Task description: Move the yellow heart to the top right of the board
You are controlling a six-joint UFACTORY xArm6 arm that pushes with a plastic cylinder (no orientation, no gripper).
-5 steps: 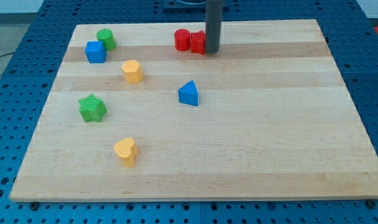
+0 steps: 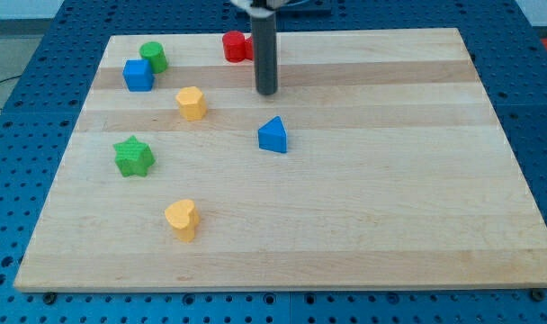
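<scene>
While my tip (image 2: 267, 92) rests bare on the wooden board (image 2: 390, 180), touching no block, the blue triangle (image 2: 273, 135) sits just below it. Red blocks (image 2: 235, 46) (shape unclear, partly hidden by the rod) lie near the view's top. The yellow heart (image 2: 181, 219) sits well apart, toward the view's lower left, below a green star (image 2: 133, 156).

On my board (image 2: 417, 225) I count two yellow blocks (image 2: 192, 103), two blue (image 2: 273, 135), two green (image 2: 133, 156), and two red (image 2: 235, 46) visible.
</scene>
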